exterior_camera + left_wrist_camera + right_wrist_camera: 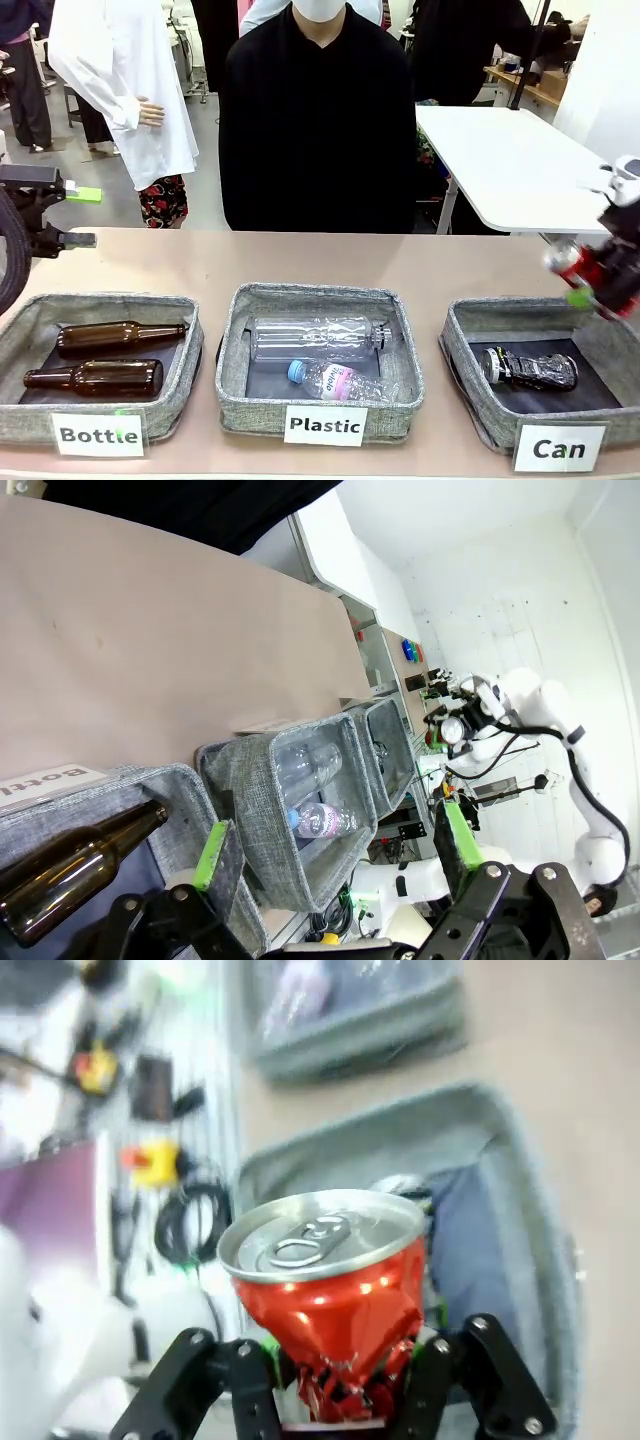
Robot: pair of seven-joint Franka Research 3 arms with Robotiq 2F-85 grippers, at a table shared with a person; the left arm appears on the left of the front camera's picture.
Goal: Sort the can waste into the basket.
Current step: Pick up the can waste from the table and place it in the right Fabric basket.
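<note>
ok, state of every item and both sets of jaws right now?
red can: crushed, clamped in right gripper, above the Can basket
black can: crushed, lying in that basket
left gripper: jaws open, empty
brown bottles: lying in Bottle basket
plastic bottles: lying in Plastic basket

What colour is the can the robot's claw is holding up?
Red, with a silver top; the red can shows best in the right wrist view.

You see a red can (335, 1295) with a silver top, held in the black right end effector (345, 1380) with green pads. Below it, the grey woven "Can" basket (470, 385) has a dark base, a white label, and a black can (530, 368) with pale markings.
</note>
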